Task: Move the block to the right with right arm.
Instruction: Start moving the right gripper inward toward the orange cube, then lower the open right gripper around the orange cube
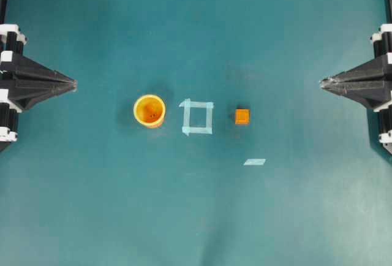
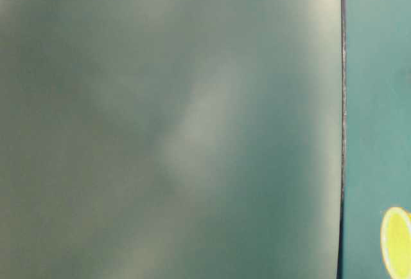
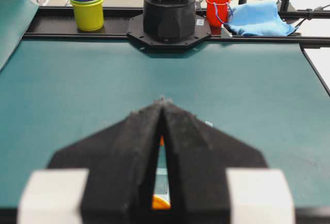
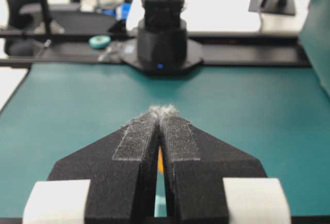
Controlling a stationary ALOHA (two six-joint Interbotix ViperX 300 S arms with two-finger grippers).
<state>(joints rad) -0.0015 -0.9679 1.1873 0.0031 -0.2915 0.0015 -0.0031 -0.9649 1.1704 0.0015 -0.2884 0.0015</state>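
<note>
1. Your right gripper (image 1: 323, 83) sits at the right edge of the overhead view, tip pointing toward the table centre. Jaws pressed together, nothing between them; the right wrist cam shows the same, fingertips (image 4: 164, 111) meeting at a fuzzy point.
2. Your left gripper (image 1: 73, 84) mirrors it at the left edge. Jaws also closed to a point, holding nothing; left wrist cam shows its tips (image 3: 163, 101) touching.
3. The block (image 1: 242, 116), small orange cube, rests on the teal table (image 1: 294, 217), right of centre. It's well apart from both grippers, nearer the right one.
4. Just left of the block, not touching: a pale tape square outline (image 1: 197, 117), nothing inside it.
5. Left of the square: a round yellow-orange cup (image 1: 149, 110), upright, mouth up. Cup, square & block run in a row across the middle.
6. A short pale tape strip (image 1: 254, 162) lies below & slightly right of the block, apart from it.
7. Table-level view is mostly a blurred grey-teal surface; only a sliver of the cup (image 2: 395, 240) shows at bottom right.
8. Through each gripper's narrow slot you see thin bits of orange; can't tell which object.
9. Left wrist cam, beyond the table: stacked cups (image 3: 87, 9), red cup (image 3: 217, 8), blue cloth (image 3: 258, 18).
</note>
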